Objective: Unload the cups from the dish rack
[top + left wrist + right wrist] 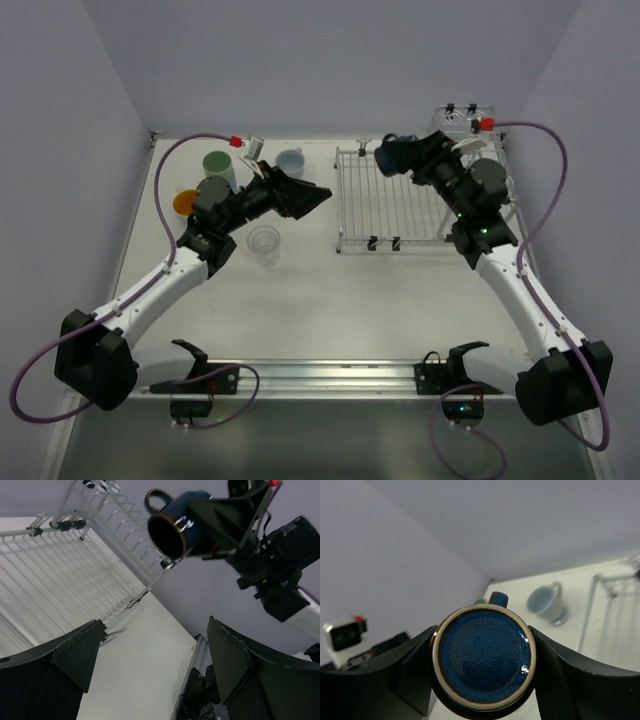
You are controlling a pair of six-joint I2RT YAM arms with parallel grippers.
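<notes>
My right gripper [405,152] is shut on the dark navy mug [392,155] and holds it in the air over the far left corner of the silver wire dish rack [400,200]. The right wrist view shows the mug's base [482,660] between my fingers. The left wrist view shows the mug [175,522] on its side, mouth towards the camera. My left gripper [322,196] is open and empty, left of the rack. On the table left of the rack stand a pale green cup [219,167], an orange cup [186,203], a whitish mug [290,161] and a clear glass [264,243].
The rack's flat grid tray [45,570] holds nothing that I can see. Its taller plate-slot section [490,190] is at the right, under my right arm. Walls close in on the left, back and right. A metal rail [320,375] runs along the near edge.
</notes>
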